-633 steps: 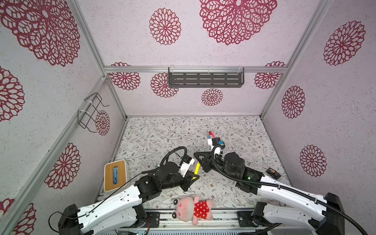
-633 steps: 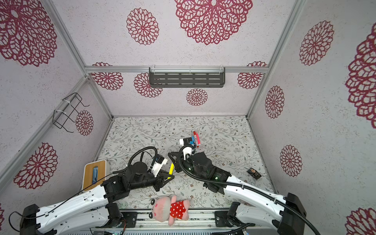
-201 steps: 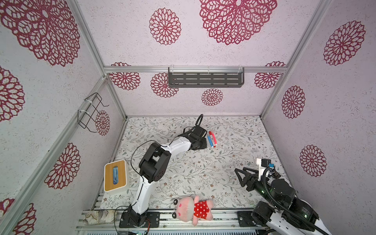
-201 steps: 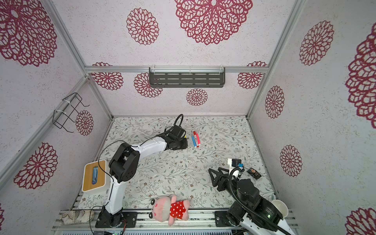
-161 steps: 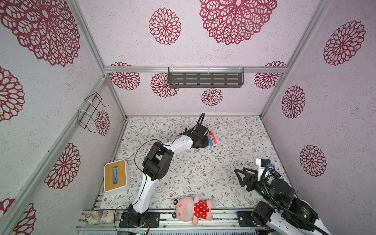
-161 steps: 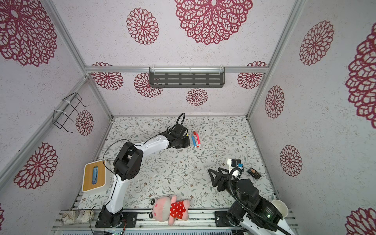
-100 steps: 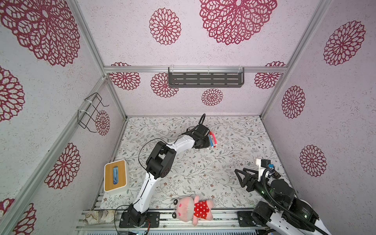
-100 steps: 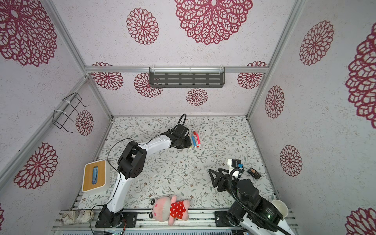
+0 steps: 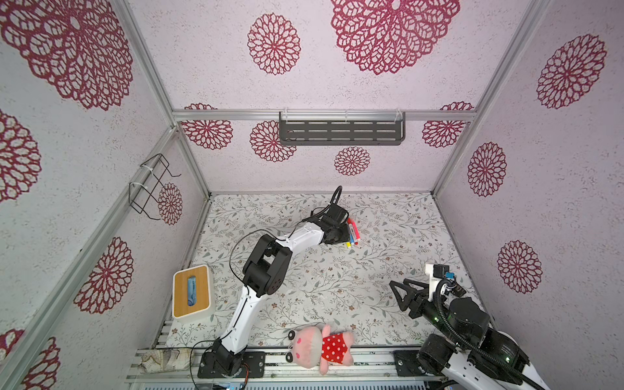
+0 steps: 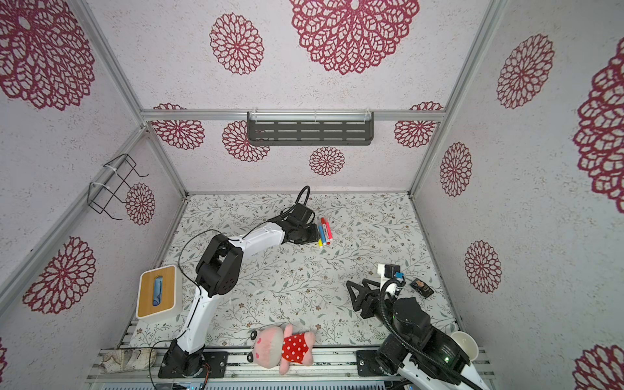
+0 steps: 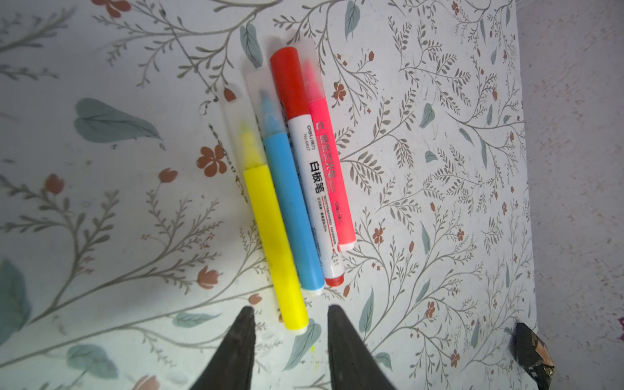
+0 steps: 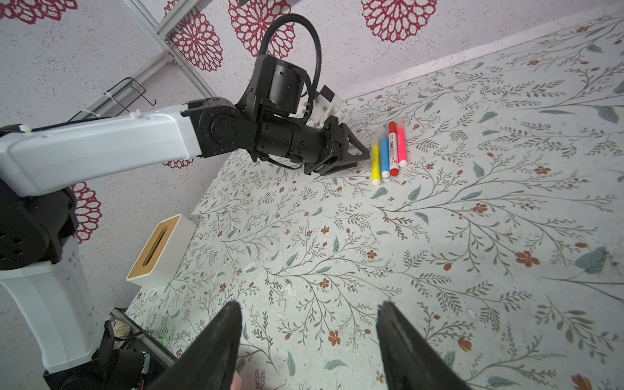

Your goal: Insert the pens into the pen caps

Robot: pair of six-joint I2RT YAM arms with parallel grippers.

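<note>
Tissue box point(image 9: 191, 293), white with a wood-coloured top, sits at the lower left of the table point(image 9: 398, 236) in both top views. My left arm point(image 9: 299, 239) runs from the lower-left rail up toward frame centre. The left gripper point(image 9: 345, 239) ends just beside the pens point(image 9: 353, 233).

Left wrist view: the two black fingertips point(image 11: 244, 324) are parted with a clear gap and clamp nothing. The tail of the yellow pen point(image 11: 273, 243) lies in that gap. I cannot tell whether either tip touches it.

The pens lie flat at the centre of the left wrist frame, side by side and touching. Left to right they are the yellow pen, blue pen point(image 11: 292, 209), white-barrelled pen point(image 11: 315, 189) and pink pen point(image 11: 332, 182). All four are capped. Frosted clear caps point(image 11: 261, 98) cover the yellow, blue and pink ones, with the nibs showing through. A red cap point(image 11: 287, 81) is on the white-barrelled one. In both top views the group sits at the upper centre of the table.

Plush toy point(image 9: 320, 346), pink with a red spotted dress, lies at lower centre on the table's front edge.

Right gripper point(image 9: 398, 295) is at the lower right, well apart from the pens. In the right wrist view its fingers point(image 12: 223, 337) are spread wide with nothing between them, only floral cloth below.

A small dark object point(image 10: 421, 287) lies near the right edge of the table, close to the right wrist. It is too small for me to identify.
</note>
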